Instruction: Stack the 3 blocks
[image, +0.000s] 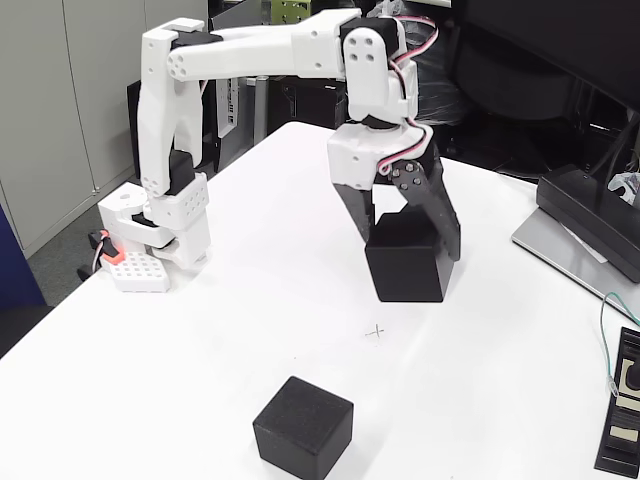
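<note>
**Item: black cubes, stacking in progress**

One cube (408, 230) right of table centre, clamped between the dark fingers of the gripper (412, 252). Second cube (303, 427) lying apart at the near edge, this side of the small cross mark (376, 331). White table (220, 330) bearing all; grey device (585, 215) resting far right. Risking, on release: dragging the cube askew through a finger catching its foam face.

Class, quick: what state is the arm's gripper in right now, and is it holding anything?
Gripper: closed around a matte black foam-like cube, one dark finger on each side; whether the cube is lifted or resting on the white table cannot be told.
</note>
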